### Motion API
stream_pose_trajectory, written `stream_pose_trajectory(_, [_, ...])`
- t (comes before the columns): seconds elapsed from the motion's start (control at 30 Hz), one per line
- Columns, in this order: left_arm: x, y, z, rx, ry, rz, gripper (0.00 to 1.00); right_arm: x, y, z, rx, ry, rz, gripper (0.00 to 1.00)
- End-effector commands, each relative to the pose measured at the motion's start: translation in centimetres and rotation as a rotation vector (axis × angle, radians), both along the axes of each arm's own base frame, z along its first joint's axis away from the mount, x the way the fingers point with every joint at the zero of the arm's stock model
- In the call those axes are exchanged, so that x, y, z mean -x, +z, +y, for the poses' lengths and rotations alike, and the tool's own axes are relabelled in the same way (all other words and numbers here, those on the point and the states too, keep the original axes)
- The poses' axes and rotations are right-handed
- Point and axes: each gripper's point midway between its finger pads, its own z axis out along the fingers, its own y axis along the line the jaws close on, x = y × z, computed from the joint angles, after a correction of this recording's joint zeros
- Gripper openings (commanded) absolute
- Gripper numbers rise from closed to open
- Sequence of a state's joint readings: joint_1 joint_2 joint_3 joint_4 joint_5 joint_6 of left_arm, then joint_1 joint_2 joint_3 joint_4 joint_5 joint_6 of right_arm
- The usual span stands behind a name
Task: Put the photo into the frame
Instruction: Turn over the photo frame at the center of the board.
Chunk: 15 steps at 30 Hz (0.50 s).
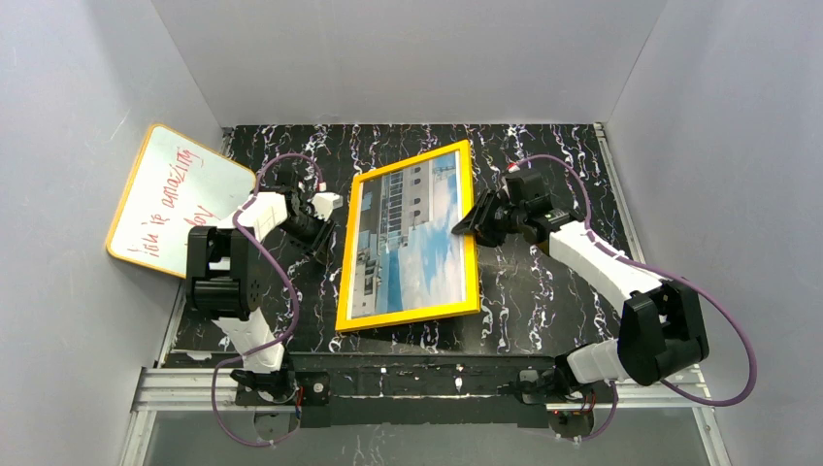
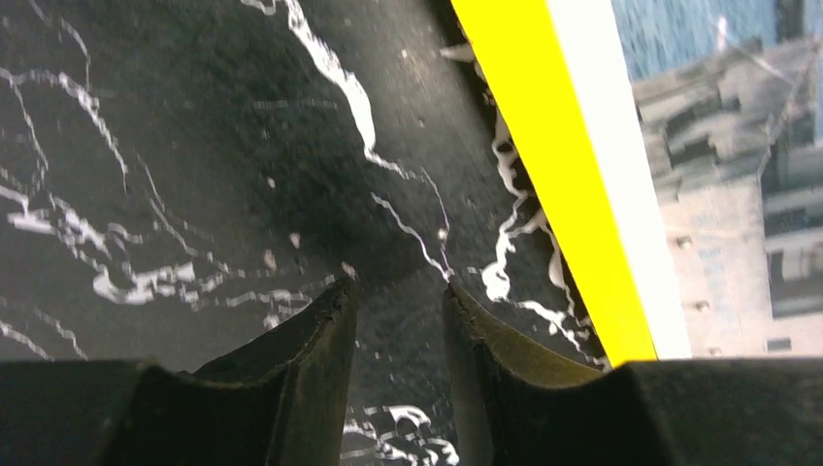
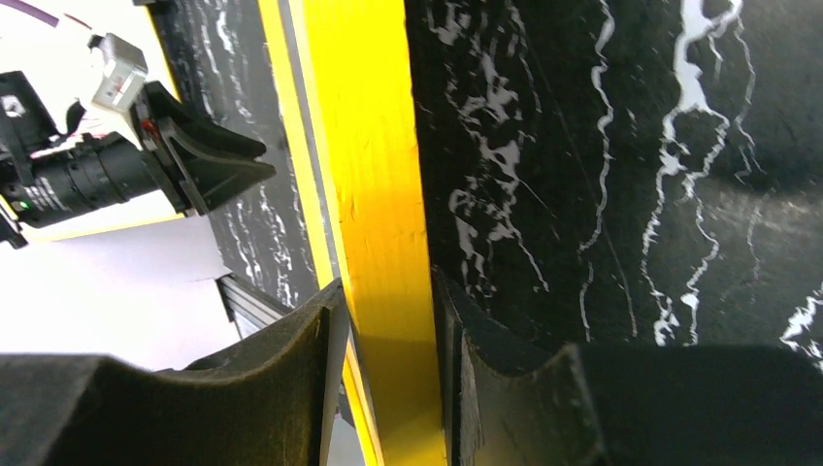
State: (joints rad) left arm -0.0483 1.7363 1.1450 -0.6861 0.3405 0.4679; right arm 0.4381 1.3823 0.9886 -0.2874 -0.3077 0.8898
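The frame point(image 1: 408, 317), with a thin yellow border, is tilted over the middle of the black marble table, its right side held up. The photo point(image 1: 412, 238) of a white building against blue sky shows face up inside the border. My right gripper point(image 1: 470, 222) is at the frame's right edge. In the right wrist view its jaws point(image 3: 388, 291) are shut on the yellow border point(image 3: 374, 184), one finger on each side. My left gripper point(image 1: 325, 217) is just left of the frame. In the left wrist view it point(image 2: 398, 291) is open and empty over bare table, with the frame edge point(image 2: 553, 165) and the photo point(image 2: 728, 175) to its right.
A yellow-edged whiteboard point(image 1: 170, 199) with red writing leans against the left wall. Grey walls close in the table on the left, back and right. An aluminium rail point(image 1: 408, 383) runs along the near edge by the arm bases.
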Motion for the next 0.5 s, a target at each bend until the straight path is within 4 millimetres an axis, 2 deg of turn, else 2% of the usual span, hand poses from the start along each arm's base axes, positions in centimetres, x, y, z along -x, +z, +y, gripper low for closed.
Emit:
stream_pose_trajectory(0.0, [-1.5, -1.6, -1.0, 0.012, -0.036, -0.040, 0.36, -0.9, 2.4, 0.0, -0.073, -0.026, -0.140, 0.45])
stream_pose_trajectory(0.13, [-1.4, -3.6, -1.4, -0.016, -0.048, -0.001, 0.35, -0.4, -0.6, -0.9, -0.043, -0.048, -0.107, 0.45])
stream_pose_trajectory(0.23, [-1.1, -4.3, -1.6, -0.009, -0.043, 0.027, 0.35, -0.8, -2.7, -1.5, -0.023, -0.063, -0.079, 0.45])
stream_pose_trajectory(0.47, [-0.7, -4.1, -1.2, -0.027, -0.045, 0.023, 0.35, -2.8, -6.8, -1.6, 0.068, -0.044, 0.022, 0.51])
